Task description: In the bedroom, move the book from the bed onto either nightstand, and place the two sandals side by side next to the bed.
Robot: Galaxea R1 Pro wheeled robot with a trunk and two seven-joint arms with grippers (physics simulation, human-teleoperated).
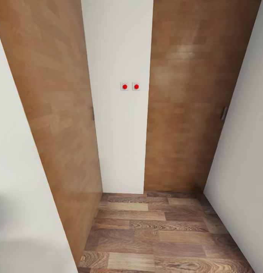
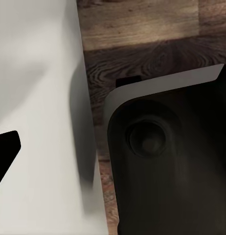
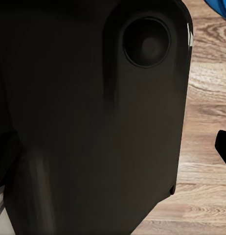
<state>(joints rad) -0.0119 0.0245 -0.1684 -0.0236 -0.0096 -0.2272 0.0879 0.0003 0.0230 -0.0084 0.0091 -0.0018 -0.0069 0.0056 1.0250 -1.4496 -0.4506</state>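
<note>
**Corridor end, robot in transit: items as seen**

1. Left pincer: a black fingertip (image 2: 5,149) enters at the frame edge of the left wrist view, against a white surface. Only that tip shows; whether the pincer stands apart or together cannot be told.
2. Right pincer: a black fingertip (image 3: 224,147) at the frame edge of the right wrist view, over pale wood floor. Only that tip shows; apart or together cannot be told.
3. Robot base (image 3: 93,122): a large glossy black body with a rounded corner and a round recessed disc, close under the right wrist camera. The same kind of black body, grey-edged, with a round recess, appears in the left wrist view (image 2: 167,166).
4. Blue object (image 3: 221,9): a bright-blue patch cut by the corner of the right wrist view, lying on the floor beyond the base. Its shape is too cropped to identify; it may be a sandal.
5. White panel (image 2: 39,98): a smooth white surface beside the black body in the left wrist view.
6. Wood-plank floor (image 1: 161,235): brown grained boards, running up to the walls.
7. Wooden doors: one on the left (image 1: 51,94), one on the right (image 1: 188,94), each with a small metal handle.
8. White wall strip (image 1: 120,144) between the doors, carrying two switches (image 1: 130,86) with red round buttons, side by side.
9. White side walls (image 1: 241,170) close in on both sides.
</note>
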